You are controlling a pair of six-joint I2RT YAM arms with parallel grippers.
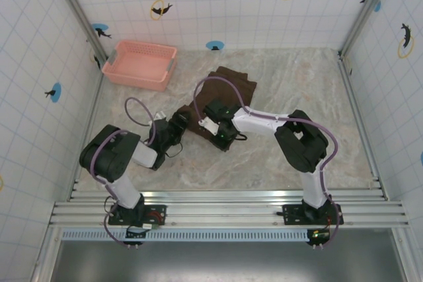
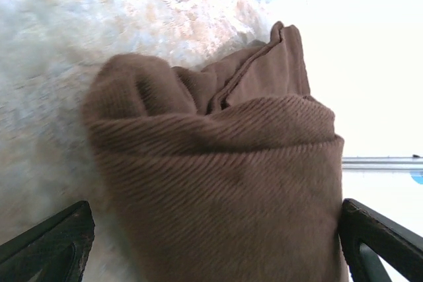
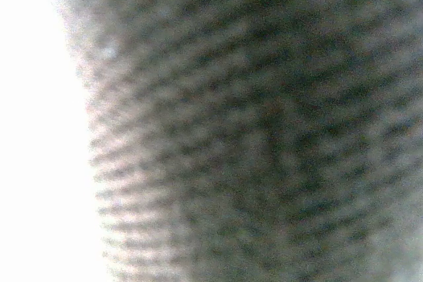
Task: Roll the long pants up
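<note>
The long pants are dark brown ribbed cloth on the marble table, with the far part lying flat and the near end bunched into a thick roll. My left gripper is at the roll's left end. In the left wrist view it is open wide, with one black finger on each side of the roll. My right gripper is down on the near end of the pants. Cloth lies against the right wrist lens, blurred, and hides the fingers.
A pink slatted basket stands at the back left, near the wall. Tiled walls with dolphin stickers close in the table on three sides. An aluminium rail holding both arm bases runs along the near edge.
</note>
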